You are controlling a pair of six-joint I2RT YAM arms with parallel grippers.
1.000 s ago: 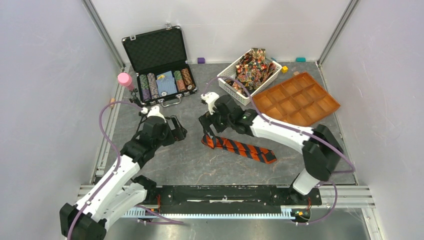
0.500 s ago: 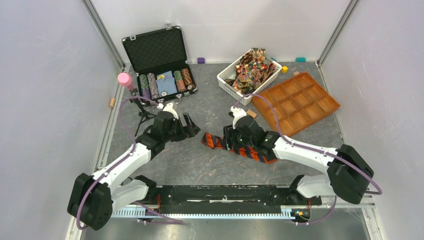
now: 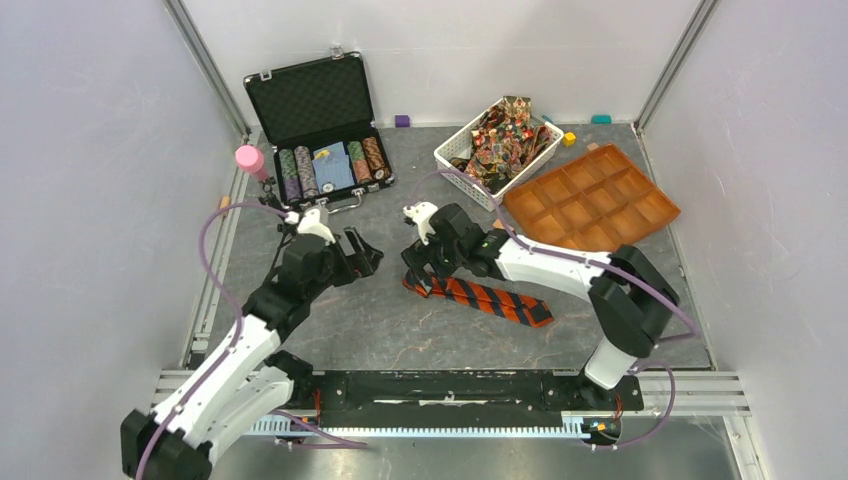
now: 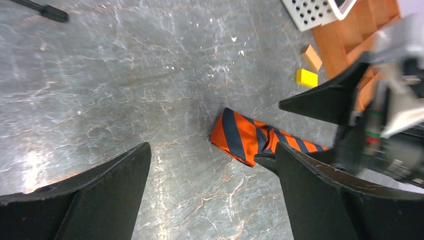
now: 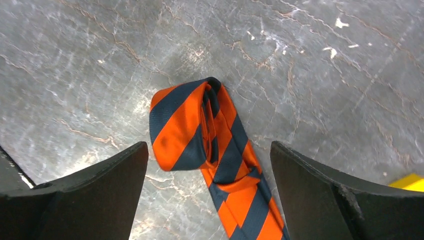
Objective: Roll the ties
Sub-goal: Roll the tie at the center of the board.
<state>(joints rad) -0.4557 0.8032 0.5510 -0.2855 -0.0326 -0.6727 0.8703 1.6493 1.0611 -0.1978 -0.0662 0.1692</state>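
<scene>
Grey marbled tabletop (image 3: 380, 325), white walls on three sides. Along the back: open poker-chip case (image 3: 312, 100) at left, white basket (image 3: 462, 178) mid, orange compartment tray (image 3: 592, 205) at right.

**Task thing.** Orange-and-dark striped tie (image 3: 495, 298) lies on the tabletop between the two arms, well apart from the basket.
- Long axis runs diagonally in the top view, from upper left under the right arm's wrist down to lower right.
- The lower-right end shows a pointed tip, flat on the surface.
- The upper-left end is doubled back on itself. In the right wrist view it is one loose fold with a twist of fabric bunched just behind it, not a tight coil.

**End effectors.**
- Right end effector (image 3: 418, 268): jaws wide, holding nothing, poised over the folded end with one finger on each side. The fingertips do not touch the tabletop.
- Left end effector (image 3: 362, 252): jaws wide, holding nothing, just to the left of the folded end and aimed at it. It is apart from the fabric.

**Progress (judgement).** Barely begun.
- One tie is out on the tabletop with a single slack fold at one end. Nearly all its length lies unrolled.
- Patterned ties (image 3: 508, 130) sit heaped in the basket, loose and tangled as far as can be seen.
- No finished roll shows anywhere in view.
- Left to do: tighten that first fold, roll along the diagonal toward the pointed tip, then roll the basket's ties in turn.
</scene>
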